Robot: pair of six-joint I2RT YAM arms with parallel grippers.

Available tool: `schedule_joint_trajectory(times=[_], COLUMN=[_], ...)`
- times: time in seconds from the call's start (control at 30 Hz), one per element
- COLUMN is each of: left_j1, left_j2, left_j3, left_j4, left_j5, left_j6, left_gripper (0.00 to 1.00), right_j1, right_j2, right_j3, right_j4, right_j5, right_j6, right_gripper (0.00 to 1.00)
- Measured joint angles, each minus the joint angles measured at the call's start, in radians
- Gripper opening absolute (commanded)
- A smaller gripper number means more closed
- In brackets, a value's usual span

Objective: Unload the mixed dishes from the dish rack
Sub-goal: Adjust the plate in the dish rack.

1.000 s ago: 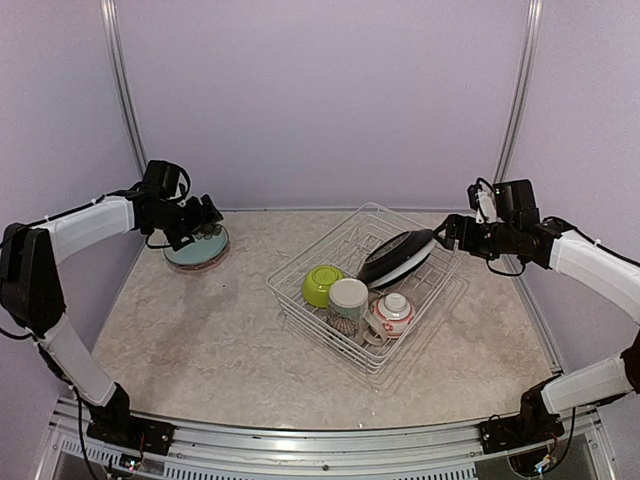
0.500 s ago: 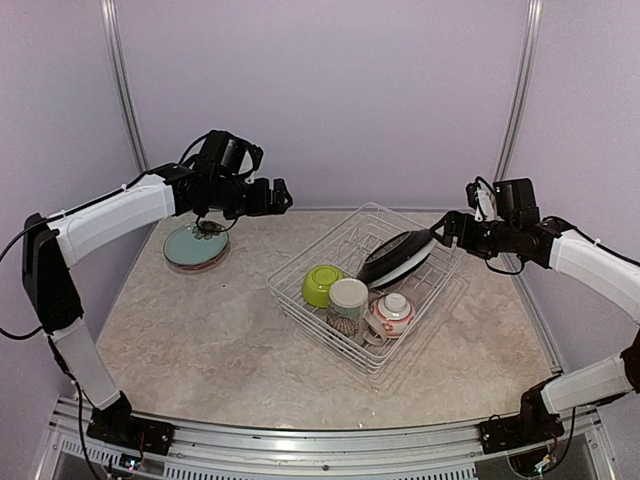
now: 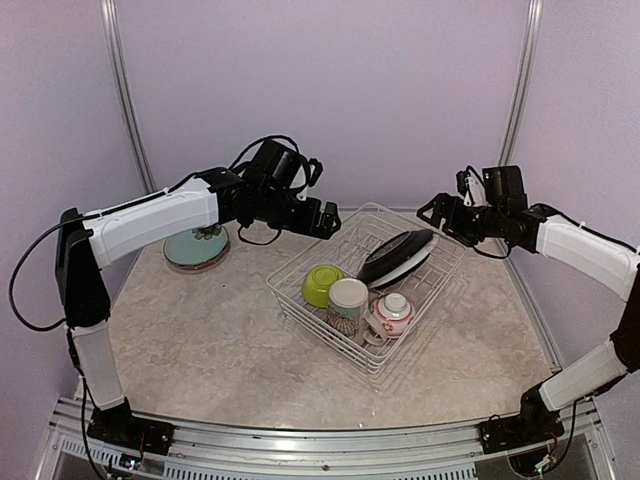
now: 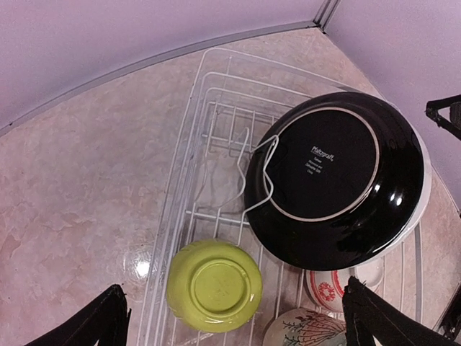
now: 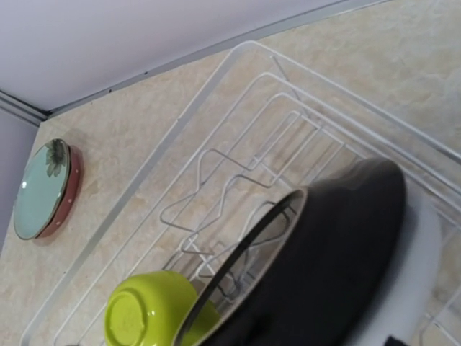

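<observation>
The white wire dish rack (image 3: 320, 244) holds a black plate (image 3: 398, 255) leaning on a white plate (image 3: 418, 266), an upturned lime-green bowl (image 3: 322, 284), a cream patterned mug (image 3: 347, 303) and a white-and-red small bowl (image 3: 392, 312). My left gripper (image 3: 325, 218) hangs open above the rack's far left side. In the left wrist view its fingertips (image 4: 109, 317) straddle the lime bowl (image 4: 215, 285) from well above, beside the black plate (image 4: 335, 180). My right gripper (image 3: 432, 212) is open just above and behind the black plate's rim (image 5: 338, 267), apart from it.
A pale green plate stacked on a red one (image 3: 196, 248) lies on the table at the far left, also in the right wrist view (image 5: 47, 189). Purple walls close in behind and on both sides. The rack's upright tines (image 4: 248, 169) stand bare left of the black plate.
My left arm has swung right from the stacked plates to over the rack, its gripper open and empty. My right gripper has risen slightly, up and back from the black plate's rim.
</observation>
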Motion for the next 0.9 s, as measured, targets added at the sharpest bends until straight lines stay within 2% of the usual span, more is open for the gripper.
schedule_joint_trajectory(times=[0.9], left_j1=[-0.014], left_j2=[0.028], left_j3=[0.064], left_j4=[-0.021], left_j5=[0.076], left_j6=[0.000], left_gripper=[0.99], right_j1=[0.029], right_j2=[0.154], right_j3=[0.087], right_j4=[-0.008], right_j5=[0.027], right_j6=[0.031], right_gripper=[0.88])
